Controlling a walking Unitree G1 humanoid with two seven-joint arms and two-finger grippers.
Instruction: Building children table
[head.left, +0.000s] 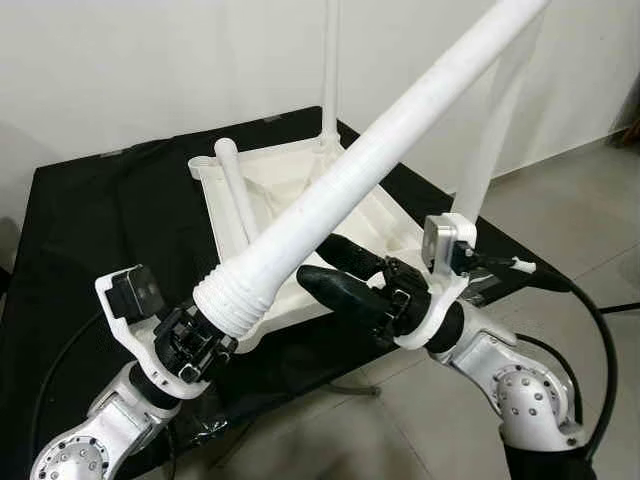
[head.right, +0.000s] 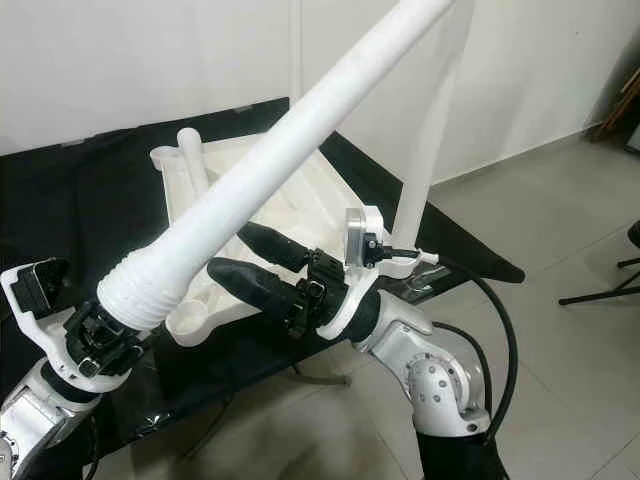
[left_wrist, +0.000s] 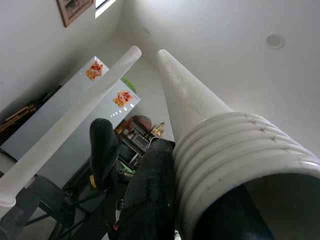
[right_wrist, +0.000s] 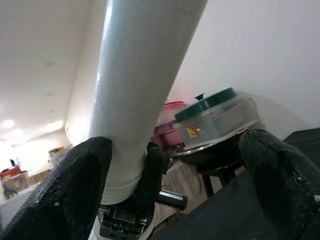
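Fingers (left_wrist: 150, 190) of left gripper (head.left: 205, 335), low at robot's left, are clamped on the ribbed, threaded end of a long white table leg (head.left: 400, 140); in left wrist view one black finger presses against the ribs w/ the leg tapering away toward the ceiling. Leg runs up diagonally from that grip to the upper right, passing over the white tabletop (head.left: 270, 190), which lies upside down on the black counter (head.left: 90, 220), underside ribs up. On the tabletop, towards the left, a short leg piece (head.left: 238, 195) lies/leans near its edge; at the far corner a thin upright leg (head.left: 330, 70) stands, and another leg (head.left: 490, 130) rises at the right corner, just behind right gripper. Right gripper (head.left: 335, 275) sits at the near right edge of tabletop, fingers (head.left: 345, 295) apart and pointing left toward the held leg, not gripping anything; in right wrist view its two fingertips are spread wide w/ the white leg beside one of them. Grey tile floor (head.left: 560, 210) at right.
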